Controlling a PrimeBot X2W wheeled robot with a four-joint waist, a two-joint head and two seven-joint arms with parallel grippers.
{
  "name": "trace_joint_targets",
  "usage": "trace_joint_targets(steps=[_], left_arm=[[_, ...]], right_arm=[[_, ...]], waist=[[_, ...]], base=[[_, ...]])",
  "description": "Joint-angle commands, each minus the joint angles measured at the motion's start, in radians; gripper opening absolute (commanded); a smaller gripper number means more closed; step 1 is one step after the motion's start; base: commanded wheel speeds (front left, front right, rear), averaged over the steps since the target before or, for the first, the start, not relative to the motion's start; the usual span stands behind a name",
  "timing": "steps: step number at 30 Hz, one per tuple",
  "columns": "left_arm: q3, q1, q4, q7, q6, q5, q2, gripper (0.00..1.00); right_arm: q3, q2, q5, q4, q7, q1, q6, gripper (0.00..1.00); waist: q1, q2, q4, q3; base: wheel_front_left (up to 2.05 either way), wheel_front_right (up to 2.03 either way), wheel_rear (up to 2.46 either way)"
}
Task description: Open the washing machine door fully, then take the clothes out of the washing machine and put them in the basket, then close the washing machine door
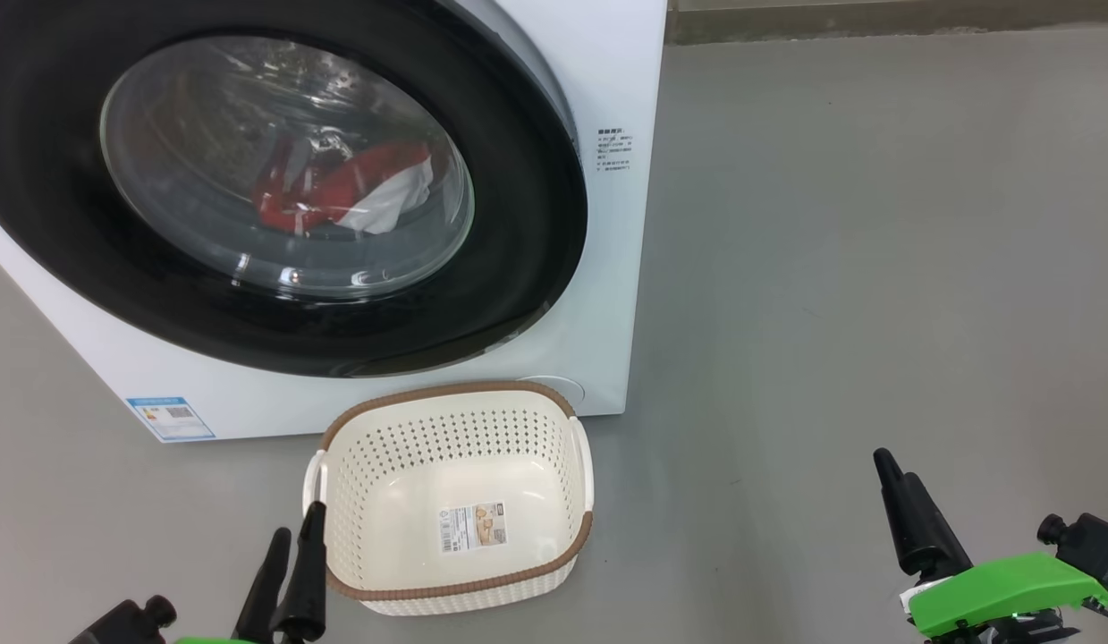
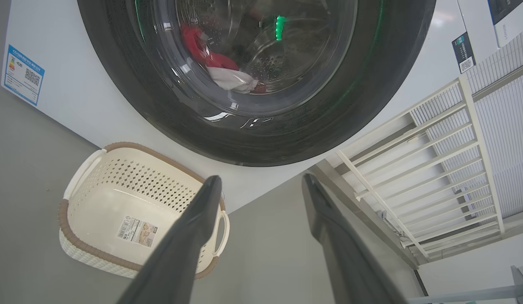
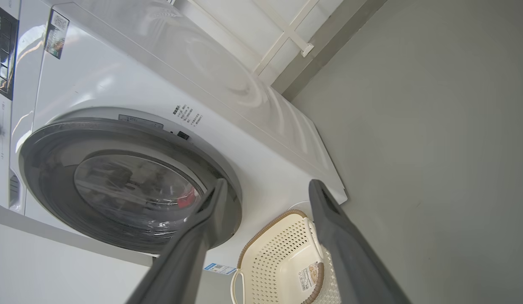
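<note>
Here's the white washing machine point(image 1: 607, 268) filling the far left, sitting on the grey floor point(image 1: 875, 268), a blue label point(image 1: 171, 418) low on its front. Its big round door point(image 1: 518, 224) is slightly ajar, standing off the front, black rim all round the glass. Right before the machine, on the floor, sits the cream basket point(image 1: 375, 483), a barcode sticker point(image 1: 473, 526) on its bottom. The red and white clothes point(image 1: 357, 188) lie low inside the drum, seen through the glass. The left gripper point(image 2: 261, 176) hangs just beside the basket's near left corner, fingers spread, holding nothing. The right gripper point(image 3: 267, 182) is well off to the right over the floor, fingers parted too, nothing between them
</note>
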Motion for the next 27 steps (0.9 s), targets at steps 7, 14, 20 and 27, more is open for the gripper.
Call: trace_joint_targets(steps=[7, 14, 20, 27], left_arm=[[0.009, -0.009, -0.048, -0.03, 0.013, 0.095, 0.016, 1.0], [0.002, -0.003, -0.067, -0.051, 0.018, 0.177, 0.018, 1.0], [-0.001, 0.004, -0.075, -0.069, 0.022, 0.243, 0.02, 1.0], [-0.002, 0.009, -0.091, -0.089, 0.028, 0.315, 0.022, 1.0]], right_arm=[[0.034, -0.028, -0.081, -0.038, -0.033, -0.007, 0.0, 1.0], [0.05, -0.038, -0.133, -0.043, -0.053, -0.003, 0.0, 1.0], [0.066, -0.05, -0.178, -0.044, -0.071, 0.001, 0.0, 1.0], [0.079, -0.06, -0.23, -0.047, -0.092, 0.002, 0.0, 1.0]], waist=[[-0.0001, 0.0, 0.0, 0.002], [-0.0001, 0.0, 0.0, 0.004], [-0.0001, 0.0, -0.001, 0.003], [-0.0001, 0.0, -0.005, 0.006]], base=[[0.0, 0.0, 0.0], [0.0, 0.0, 0.0], [0.0, 0.0, 0.0], [0.0, 0.0, 0.0]])
